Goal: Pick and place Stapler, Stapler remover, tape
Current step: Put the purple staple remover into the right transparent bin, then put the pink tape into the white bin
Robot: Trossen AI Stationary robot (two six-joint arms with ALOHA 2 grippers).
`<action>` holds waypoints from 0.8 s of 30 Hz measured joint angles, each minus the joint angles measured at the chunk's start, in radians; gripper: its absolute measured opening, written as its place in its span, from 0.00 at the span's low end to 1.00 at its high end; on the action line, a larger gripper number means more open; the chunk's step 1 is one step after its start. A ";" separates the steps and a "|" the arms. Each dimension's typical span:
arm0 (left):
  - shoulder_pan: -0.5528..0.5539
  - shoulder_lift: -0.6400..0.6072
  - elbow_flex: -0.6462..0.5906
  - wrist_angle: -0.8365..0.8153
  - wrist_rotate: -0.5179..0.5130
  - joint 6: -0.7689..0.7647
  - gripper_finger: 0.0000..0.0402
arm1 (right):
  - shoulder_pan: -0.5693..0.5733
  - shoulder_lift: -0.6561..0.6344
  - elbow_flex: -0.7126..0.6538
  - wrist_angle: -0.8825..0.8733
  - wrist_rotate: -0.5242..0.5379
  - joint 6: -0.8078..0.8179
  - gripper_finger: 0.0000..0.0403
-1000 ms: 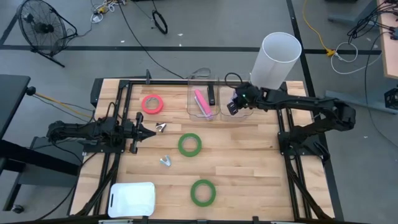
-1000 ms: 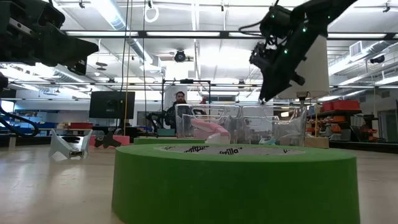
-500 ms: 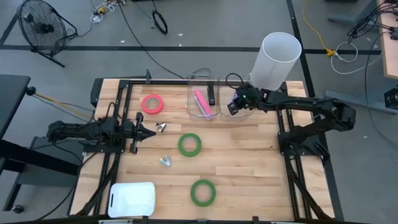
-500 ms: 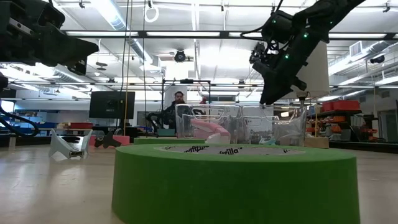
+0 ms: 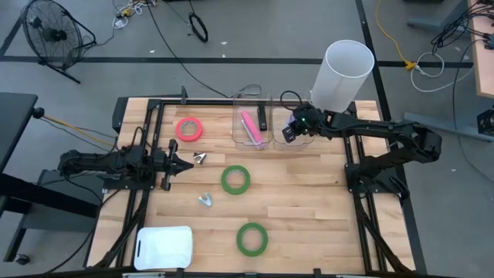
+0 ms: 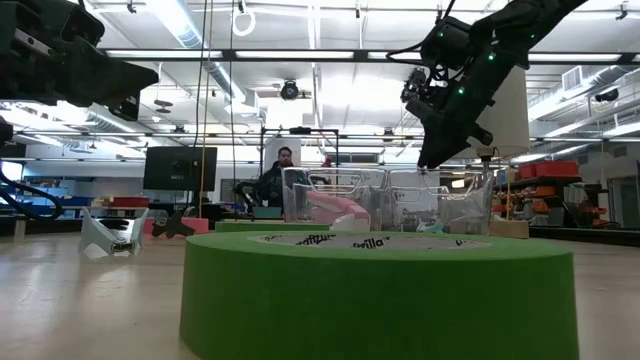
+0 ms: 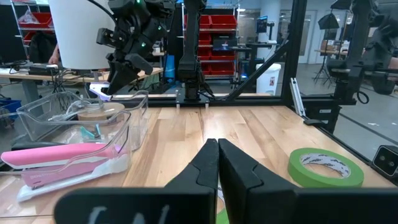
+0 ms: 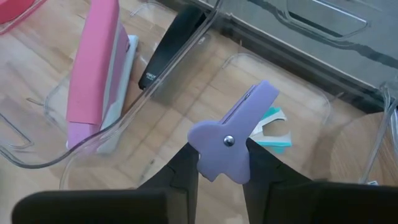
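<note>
My right gripper is shut on a purple staple remover above the right-hand clear bin, which holds a teal staple remover. The left clear bin holds a pink stapler, with a black stapler beside it. A pink-red tape roll and two green rolls lie flat on the table. Two silver staple removers lie on the wood. My left gripper is shut and empty, well above the table's left side. My right gripper pinches the purple staple remover's wide rivet end between its two fingers. The fingers slant down from the table's right side. The remover's narrow end points away from the gripper, and the remover hangs clear above the bin.
A tall white cylinder stands at the far right behind the bins. A white tray lies at the near left corner. Black frame rails run along the table's sides. Bare wood lies between the green rolls and the right edge.
My right gripper has stayed nearly in place above the clear bin, still holding the purple staple remover.
</note>
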 joint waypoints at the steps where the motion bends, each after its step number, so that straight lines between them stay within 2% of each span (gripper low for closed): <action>1: 0.000 0.000 0.000 0.000 0.000 0.000 0.04 | 0.000 0.000 0.000 0.000 0.004 0.000 0.19; 8: 0.000 0.000 0.000 0.000 0.000 0.000 0.04 | 0.000 0.000 0.000 0.000 0.034 -0.004 0.20; 16: 0.000 0.000 0.000 0.000 0.000 0.000 0.04 | -0.005 0.000 0.000 0.000 0.060 -0.004 0.52; 21: 0.000 0.000 0.000 0.000 0.000 -0.001 0.04 | -0.005 0.000 0.000 0.001 0.056 -0.004 0.59; 24: 0.000 0.000 0.000 0.000 0.000 -0.003 0.04 | -0.001 0.000 0.000 0.023 -0.006 0.003 0.59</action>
